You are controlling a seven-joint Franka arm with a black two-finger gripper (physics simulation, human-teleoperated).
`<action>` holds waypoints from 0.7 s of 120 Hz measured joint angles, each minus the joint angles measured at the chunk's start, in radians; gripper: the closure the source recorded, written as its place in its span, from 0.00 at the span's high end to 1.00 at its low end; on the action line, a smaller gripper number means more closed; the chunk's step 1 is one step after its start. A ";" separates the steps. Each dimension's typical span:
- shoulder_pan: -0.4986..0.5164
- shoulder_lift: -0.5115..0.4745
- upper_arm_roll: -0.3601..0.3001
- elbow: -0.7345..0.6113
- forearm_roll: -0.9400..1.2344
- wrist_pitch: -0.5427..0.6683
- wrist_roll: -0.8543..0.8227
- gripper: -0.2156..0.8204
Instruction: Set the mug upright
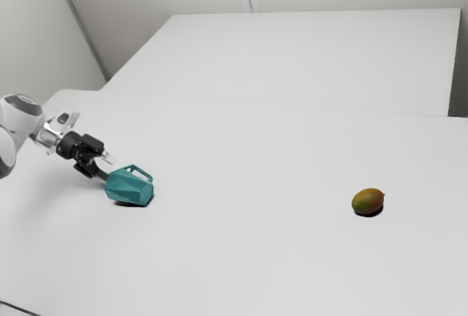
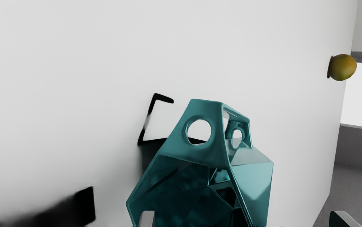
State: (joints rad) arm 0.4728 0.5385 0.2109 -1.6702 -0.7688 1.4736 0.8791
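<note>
White counter [image 1: 256, 250] is the biggest thing, spreading out around the mug on all sides; pale walls [image 1: 139, 9] stand well beyond it. Arm [image 1: 20, 115], white and grey, comes in from the exterior view's left and ends near the mug. Black gripper [image 1: 107, 167] is just beside the mug, on the side toward the exterior view's left. Mug [image 1: 129, 187] is teal, faceted, tipped over and not upright, at the gripper's end of the counter. Open mouth faces the gripper in the wrist view, dark inside. Can't tell if the mug rests fully on the counter; its shadow [image 1: 133, 204] is right under it. Mango [image 1: 368, 200], green to orange-brown, sits on the counter well apart from the mug, toward the exterior view's right, with a small dark shadow of its own. Handle [image 1: 150, 176], a teal loop, is on the mug's upper side in the exterior view. Fingers [image 2: 147, 218] are open, tips wide apart: one overlaps the mug's mouth in the wrist view, the other stands past the mug's outer wall with a gap. Can't tell whether the first one is inside the mug or touching it.
</note>
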 joint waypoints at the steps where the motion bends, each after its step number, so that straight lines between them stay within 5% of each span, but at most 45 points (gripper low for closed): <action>1: 0.000 -0.002 0.000 -0.003 0.001 0.000 0.004 0.79; 72: -0.028 -0.052 -0.015 -0.152 -0.076 -0.005 0.182 0.79; 84: -0.031 -0.062 -0.014 -0.168 -0.087 0.003 0.196 0.62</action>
State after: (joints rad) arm 0.4419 0.4768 0.1969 -1.8383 -0.8560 1.4762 1.0753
